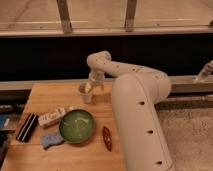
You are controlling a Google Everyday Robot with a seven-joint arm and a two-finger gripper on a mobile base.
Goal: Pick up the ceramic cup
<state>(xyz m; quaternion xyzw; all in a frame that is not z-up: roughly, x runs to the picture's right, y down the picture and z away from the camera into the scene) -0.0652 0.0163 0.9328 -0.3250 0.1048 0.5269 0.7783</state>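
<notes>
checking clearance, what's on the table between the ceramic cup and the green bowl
Camera view: bare wood between the ceramic cup and green bowl. The gripper sits at the cup's rim.

Ceramic cup: small, pale whitish-grey, handleless, slightly tapered
Pose: upright
Place: far part of wooden table, behind green bowl
Gripper: at cup's rim
</notes>
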